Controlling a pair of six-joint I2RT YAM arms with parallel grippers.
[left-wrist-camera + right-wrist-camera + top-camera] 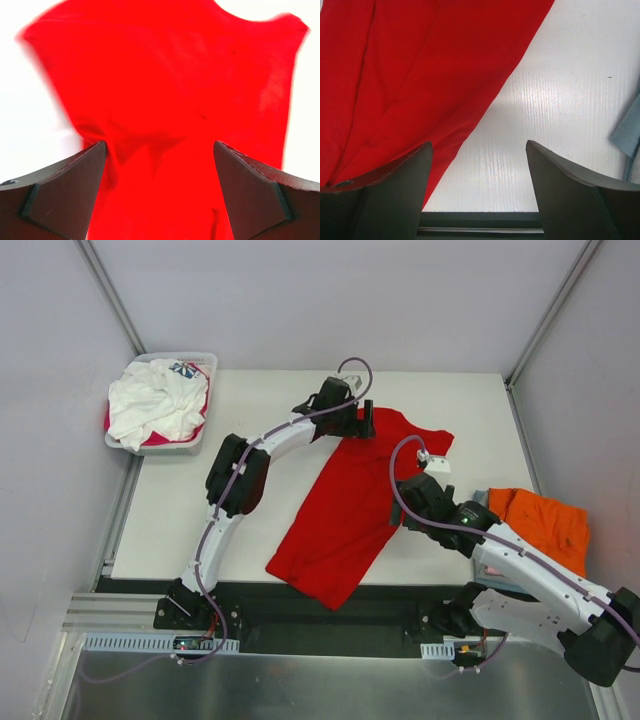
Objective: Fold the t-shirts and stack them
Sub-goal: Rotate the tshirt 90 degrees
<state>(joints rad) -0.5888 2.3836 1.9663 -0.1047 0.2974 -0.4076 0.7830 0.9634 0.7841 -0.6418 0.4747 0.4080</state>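
top: white bench (180, 520), red t-shirt (350, 510) flat, diagonal, unfolded; orange t-shirt (540, 525) at right edge, white t-shirt (155, 405) heaped in slotted basket (150, 448), so only partway done tbh | left wrist: left claw (160, 190) wide open over soft creased red cloth, gripping nothing | right wrist: right claw (479, 190) open too, at the shirt's edge over glossy ribbed bench

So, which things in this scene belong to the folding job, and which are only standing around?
Job:
- red t-shirt, spread out in the middle
- orange t-shirt, at the right edge
- blue-grey cloth, under it
- white t-shirt and pink cloth, in the basket

Just there:
- the basket itself
- table
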